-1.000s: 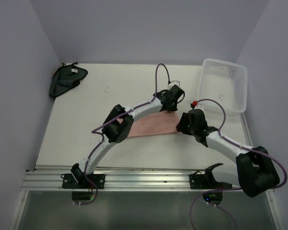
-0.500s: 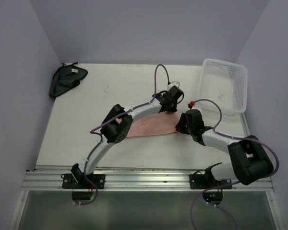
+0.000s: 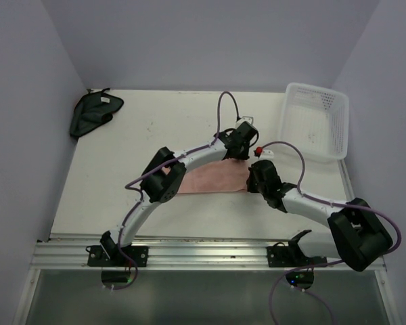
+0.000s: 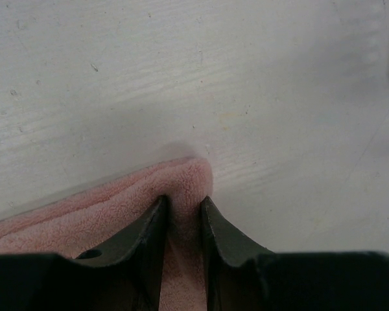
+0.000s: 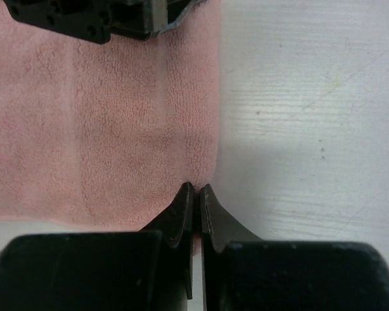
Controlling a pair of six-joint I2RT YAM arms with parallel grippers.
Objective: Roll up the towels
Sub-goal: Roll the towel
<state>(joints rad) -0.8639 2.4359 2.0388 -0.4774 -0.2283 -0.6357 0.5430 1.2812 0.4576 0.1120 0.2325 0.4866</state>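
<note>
So, top view first: the pink towel (image 3: 213, 179) is laid flat on the table (image 3: 155, 128), roughly mid-table, between the two arms. The left hand (image 3: 235, 152) is reached over to the towel's far right corner, and the right hand (image 3: 255, 177) is set down at its near right corner. The dark cloth (image 3: 93, 114) is bunched up in the far left corner of the table, well apart from everything else. A white basket (image 3: 316, 87) is parked at the far right edge. How the hands are set can't really be made out from up here.

Left wrist view: the left hand (image 4: 183, 202) is seen with its jaws drawn narrow, and a raised fold of the pink towel (image 4: 104, 210) is pinched between the fingers (image 4: 149, 230). So that corner is gripped. Bare table (image 4: 246, 78) is seen beyond it.

Right wrist view: the right hand (image 5: 196, 189) is closed down, tips pretty much together with only a sliver of gap, right at the near edge of the pink towel (image 5: 104, 116) by its right corner. Whether any cloth is actually caught in there can't be told. The towel is spread flat ahead of the hand, and faint lines can be seen running front to back in it. The left hand (image 5: 126, 23) is visible at the towel's far edge. Bare table (image 5: 311, 97) is seen on the right side.
</note>
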